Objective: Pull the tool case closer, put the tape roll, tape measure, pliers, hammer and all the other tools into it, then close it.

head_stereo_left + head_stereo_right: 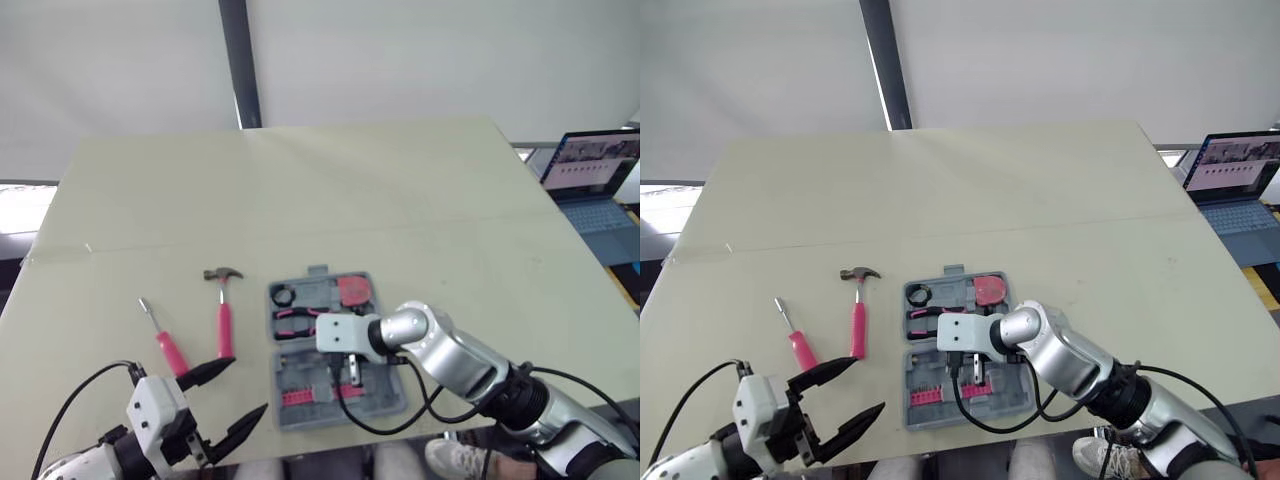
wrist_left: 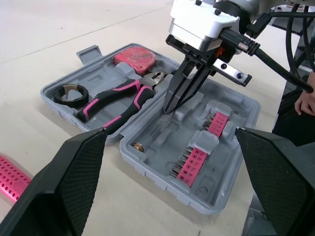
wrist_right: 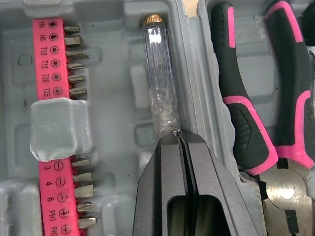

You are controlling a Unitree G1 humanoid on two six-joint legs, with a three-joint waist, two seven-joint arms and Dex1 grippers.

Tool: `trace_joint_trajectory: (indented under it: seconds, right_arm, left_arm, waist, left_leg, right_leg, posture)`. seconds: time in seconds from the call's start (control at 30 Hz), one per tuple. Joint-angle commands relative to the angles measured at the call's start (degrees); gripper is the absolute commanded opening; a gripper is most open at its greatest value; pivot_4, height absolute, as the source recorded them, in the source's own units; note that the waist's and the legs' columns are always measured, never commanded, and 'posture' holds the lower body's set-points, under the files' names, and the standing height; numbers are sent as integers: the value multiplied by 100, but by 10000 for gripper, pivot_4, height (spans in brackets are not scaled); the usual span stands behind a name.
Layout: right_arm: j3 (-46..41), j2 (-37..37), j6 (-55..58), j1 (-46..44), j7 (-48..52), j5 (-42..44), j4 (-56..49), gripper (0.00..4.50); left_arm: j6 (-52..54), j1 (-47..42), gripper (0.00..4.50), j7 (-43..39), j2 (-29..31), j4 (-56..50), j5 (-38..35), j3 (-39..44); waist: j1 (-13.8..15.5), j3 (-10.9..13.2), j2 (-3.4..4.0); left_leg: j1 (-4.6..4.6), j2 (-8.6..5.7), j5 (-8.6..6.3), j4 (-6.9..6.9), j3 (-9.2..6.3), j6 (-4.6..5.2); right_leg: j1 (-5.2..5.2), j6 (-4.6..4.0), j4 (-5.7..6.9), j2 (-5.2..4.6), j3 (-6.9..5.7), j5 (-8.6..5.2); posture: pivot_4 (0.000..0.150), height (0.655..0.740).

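The grey tool case (image 1: 392, 405) lies open near the table's front edge. Its far half holds the black tape roll (image 1: 284, 295), the pink tape measure (image 1: 355, 291) and the pink-and-black pliers (image 2: 118, 101). In the near half are pink bit strips (image 3: 49, 64) and a clear screwdriver (image 3: 160, 83) lying in a slot. My right gripper (image 2: 170, 105) points down into the case, shut at the end of that screwdriver's handle. Left of the case, the hammer (image 1: 224, 310) and a pink-handled screwdriver (image 1: 165, 342) lie on the table. My left gripper (image 1: 248, 385) hangs open near the front edge, holding nothing.
A laptop (image 1: 595, 170) stands off the table's right side. A person's hand (image 2: 306, 102) rests just beyond the front edge, near my right arm's black cables (image 1: 375, 420). The cream table (image 1: 330, 190) stretches away behind the case.
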Motion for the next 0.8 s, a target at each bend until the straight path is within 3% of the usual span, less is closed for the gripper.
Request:
trace_joint_trajectory:
  seconds: [0.03,0.23,0.4,0.53,0.6,0.73,0.8]
  right_arm:
    - [-694,276,548,301,89,756,-194,628]
    - [-2430,292,1642,572,79,2169,-1310,628]
    - [-3737,-208,1374,1164,-24,2549,-1356,628]
    - [-4665,-1221,1000,2187,488,2774,-961,11814]
    - [-4974,-1447,709,2591,570,2825,-690,23368]
    - [-5185,-1614,169,3095,528,2720,-265,41615]
    - [-5337,-1603,-43,3331,469,2728,-125,44230]
  left_arm:
    - [288,-257,45000,177,101,-316,-147,-87]
    - [905,-529,45000,571,147,-536,-353,15]
    - [1355,-367,45000,731,158,-493,-573,243]
    - [1019,-349,45000,694,0,-77,-346,388]
    - [736,-282,45000,601,-97,181,-189,356]
    - [255,-69,45000,317,-195,606,13,273]
    - [24,4,45000,231,-243,868,88,307]
  waist:
    - [-4,3,5]
    - [2,39,47]
    - [67,44,46]
    - [218,62,44]
    - [255,62,44]
    - [236,63,45]
    - [251,65,46]
  left_leg:
    - [-1,0,0,1,1,0]
    - [-19,-1,0,2,-6,0]
    - [-15,-2,0,1,-4,1]
    - [-16,-4,-2,6,3,4]
    - [-11,-3,-2,6,12,4]
    - [-3,-1,-2,3,25,4]
    - [-3,-1,-2,3,27,4]
  right_leg:
    - [0,0,-1,0,1,0]
    - [-12,1,-2,-1,-3,1]
    - [-8,1,-3,0,-3,1]
    - [-5,3,-11,-1,3,2]
    - [-2,3,-14,0,6,2]
    - [-5,3,-8,1,18,1]
    - [-6,3,-9,1,19,2]
  posture:
    - [1500,7360]
    - [1500,7360]
    - [1500,7360]
    - [1500,7360]
    - [1500,7360]
    - [1500,7360]
    - [1500,7360]
